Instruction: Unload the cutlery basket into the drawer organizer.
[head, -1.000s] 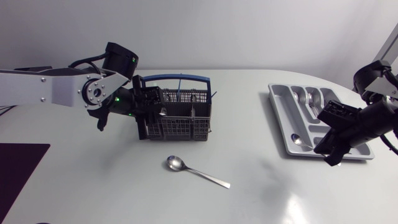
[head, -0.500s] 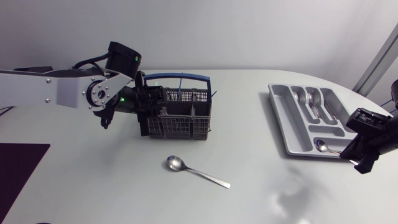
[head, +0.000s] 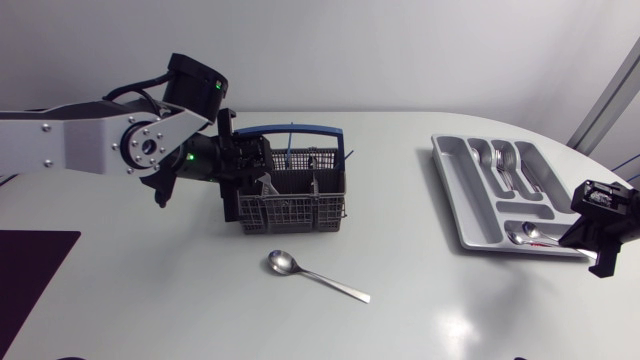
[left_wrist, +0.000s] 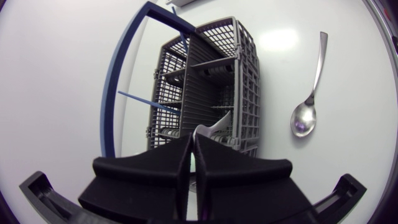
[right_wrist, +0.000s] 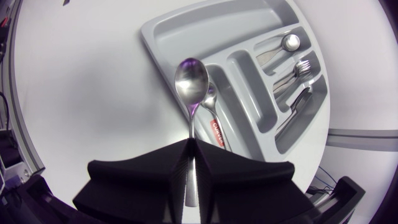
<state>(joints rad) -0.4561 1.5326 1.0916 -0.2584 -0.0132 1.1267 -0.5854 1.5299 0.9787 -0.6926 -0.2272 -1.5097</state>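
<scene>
Fingers of the left arm pinch shut on a cutlery handle standing in the basket just ahead, presumably to lift it out; a loose spoon lies on the bench beside. Right fingers clamp a second spoon bowl-forward over the organizer, ready for placing.

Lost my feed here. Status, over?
Left gripper shut on a utensil in the basket. Right gripper shut on spoon over the organizer. Loose spoon on table, clear of both arms.
</scene>
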